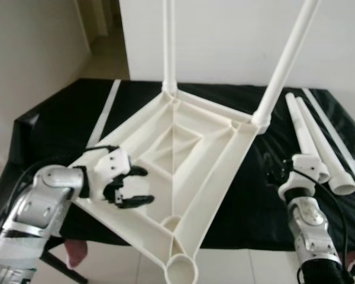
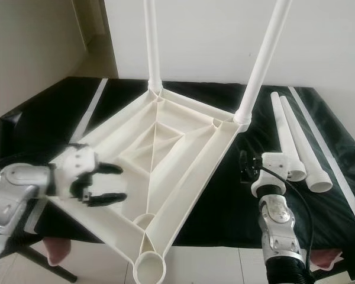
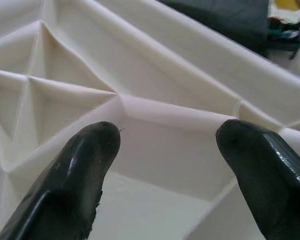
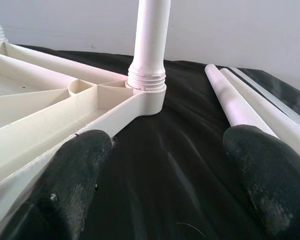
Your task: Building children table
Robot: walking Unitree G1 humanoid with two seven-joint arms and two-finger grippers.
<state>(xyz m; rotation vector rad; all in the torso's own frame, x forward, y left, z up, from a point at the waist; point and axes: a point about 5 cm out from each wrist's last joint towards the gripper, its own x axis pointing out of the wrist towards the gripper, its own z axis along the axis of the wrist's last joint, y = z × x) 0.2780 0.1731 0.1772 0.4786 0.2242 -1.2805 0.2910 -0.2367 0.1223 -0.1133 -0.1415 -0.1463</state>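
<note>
Lying upside down on a black-draped counter (image 1: pixel 65 112): a white plastic tabletop (image 1: pixel 183 171), ribbed underside up, one corner socket (image 1: pixel 181 269) jutting past the near edge toward the camera. Standing upright in the two far corner sockets: two white legs, one at the far corner (image 1: pixel 170 41), one at the right corner (image 1: pixel 287 59), the latter leaning a little to the right in the head views. Lying loose on the cloth to the right of the tabletop, side by side and touching: two more white legs (image 1: pixel 313 139), open ends nearest the robot.

Hovering over the tabletop's left part: left end effector (image 1: pixel 132 186), fingers (image 3: pixel 80 170) spread wide, nothing between them, ribs of the underside directly below and close. Poised over the cloth between the tabletop and the loose legs: right end effector (image 4: pixel 165 175), fingers (image 4: pixel 70 175) likewise wide apart and empty, pointing along the black cloth toward the screwed-in right leg, tabletop rim just beside one finger, loose legs beside the other.

Around: white wall (image 1: pixel 225 35) behind the counter, pale floor and a doorway at far left, a white strip (image 1: pixel 106 112) lying along the cloth near the left edge, another along the right.
</note>
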